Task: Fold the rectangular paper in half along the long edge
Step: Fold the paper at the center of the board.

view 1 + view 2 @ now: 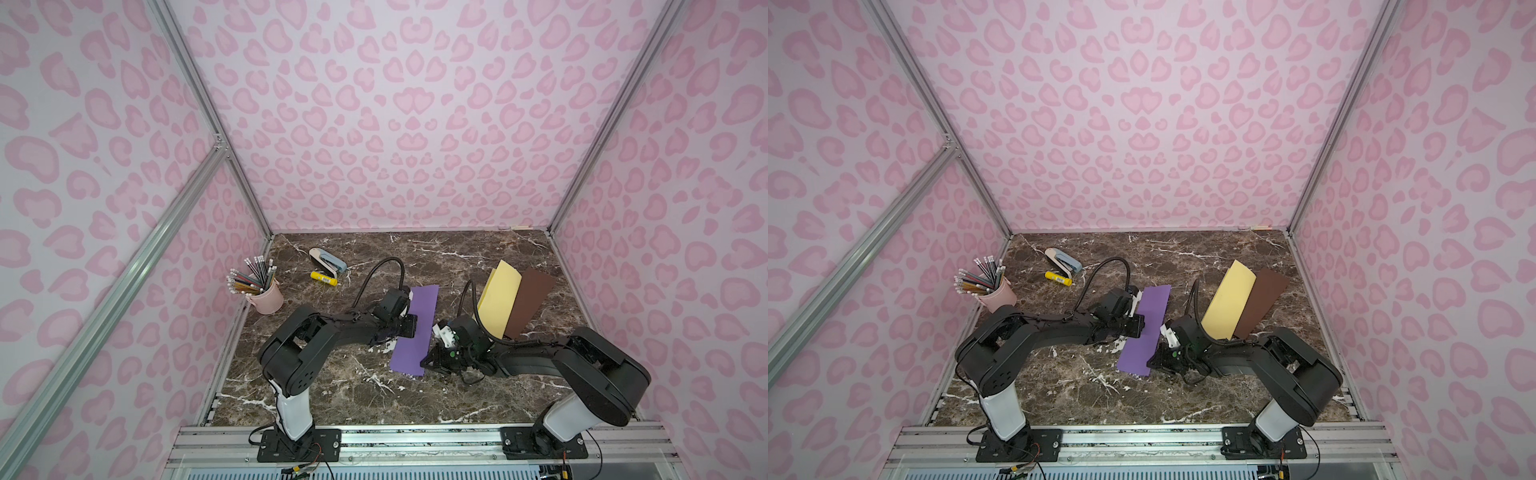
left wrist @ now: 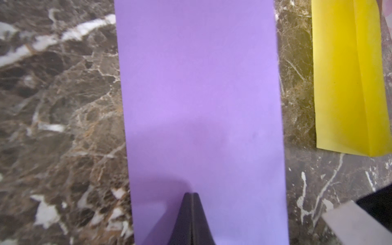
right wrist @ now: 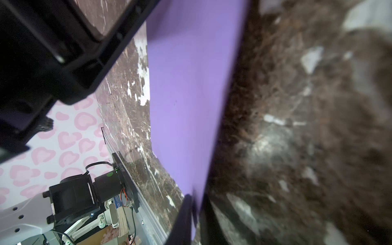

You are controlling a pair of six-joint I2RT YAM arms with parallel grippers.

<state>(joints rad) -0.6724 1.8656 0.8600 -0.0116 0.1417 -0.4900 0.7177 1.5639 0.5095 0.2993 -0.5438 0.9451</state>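
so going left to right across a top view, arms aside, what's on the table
cup → stapler → purple paper → yellow paper → brown paper

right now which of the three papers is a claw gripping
The purple paper: the right claw pinches its edge, and the shut left claw sits over it. The yellow paper and brown paper lie apart, untouched.

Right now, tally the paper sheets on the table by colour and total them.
purple paper: 1
yellow paper: 1
brown paper: 1
Total: 3
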